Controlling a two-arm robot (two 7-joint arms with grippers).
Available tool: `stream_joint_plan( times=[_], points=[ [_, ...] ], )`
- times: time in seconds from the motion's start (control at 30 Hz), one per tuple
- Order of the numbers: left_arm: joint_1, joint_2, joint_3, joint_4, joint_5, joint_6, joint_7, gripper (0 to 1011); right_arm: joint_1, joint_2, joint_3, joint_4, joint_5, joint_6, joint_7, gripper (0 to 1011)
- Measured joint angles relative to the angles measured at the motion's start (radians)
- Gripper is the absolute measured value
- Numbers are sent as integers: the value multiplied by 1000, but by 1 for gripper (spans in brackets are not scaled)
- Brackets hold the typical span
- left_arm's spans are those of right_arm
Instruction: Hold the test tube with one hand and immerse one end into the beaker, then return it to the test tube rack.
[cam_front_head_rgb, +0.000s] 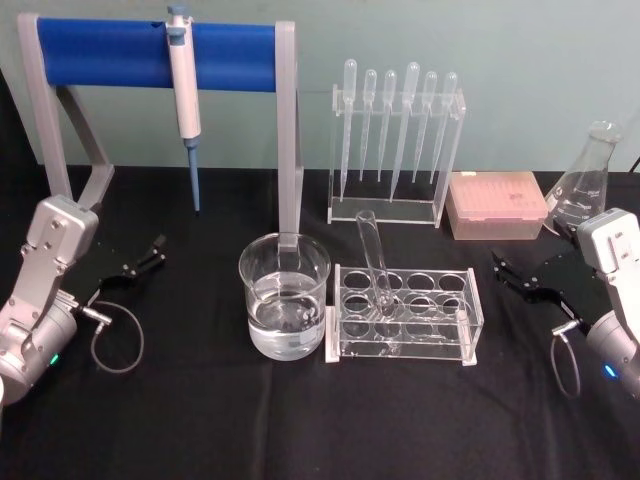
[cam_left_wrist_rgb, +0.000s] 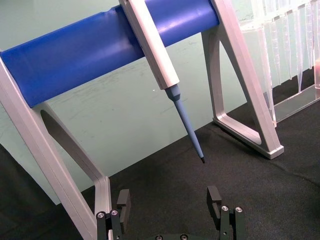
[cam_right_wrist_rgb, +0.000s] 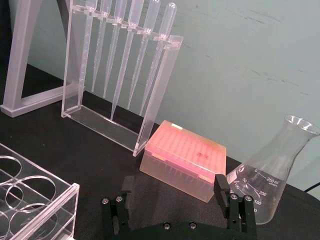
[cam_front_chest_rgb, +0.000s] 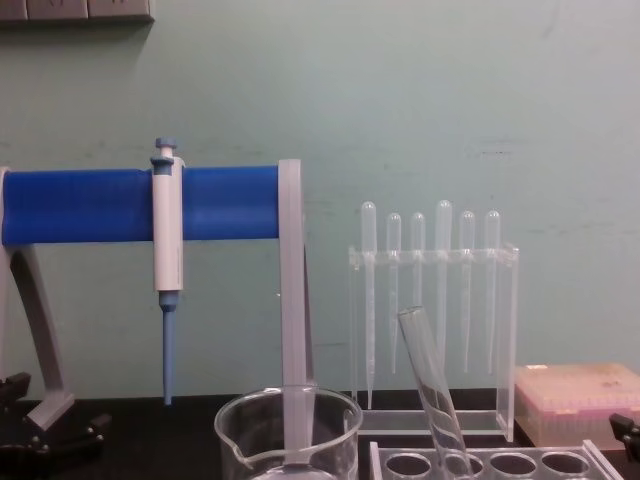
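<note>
A clear glass test tube (cam_front_head_rgb: 375, 260) leans in a hole of the clear rack (cam_front_head_rgb: 404, 315) at the table's middle; its open top (cam_front_chest_rgb: 425, 350) tilts left in the chest view. Left of the rack stands the beaker (cam_front_head_rgb: 285, 295), partly filled with clear liquid, its rim (cam_front_chest_rgb: 288, 420) low in the chest view. My left gripper (cam_front_head_rgb: 150, 255) rests open at the left side of the table, far from the tube; its fingers (cam_left_wrist_rgb: 122, 200) hold nothing. On the right side my right gripper (cam_front_head_rgb: 510, 272) is open too, its fingers (cam_right_wrist_rgb: 221, 186) apart and bare.
A blue-barred stand (cam_front_head_rgb: 155, 55) with a hanging micropipette (cam_front_head_rgb: 184, 95) is at the back left. A pipette rack (cam_front_head_rgb: 395, 150), a pink tip box (cam_front_head_rgb: 495, 205) and a conical flask (cam_front_head_rgb: 588, 180) line the back right. Black cloth covers the table.
</note>
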Motion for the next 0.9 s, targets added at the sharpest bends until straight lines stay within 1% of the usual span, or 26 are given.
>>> stream_joint_plan(
  times=[0.9],
  points=[
    [0, 0, 0, 0, 0, 0, 0, 1000, 0, 0, 0, 0, 0, 0, 0, 1002]
  ],
)
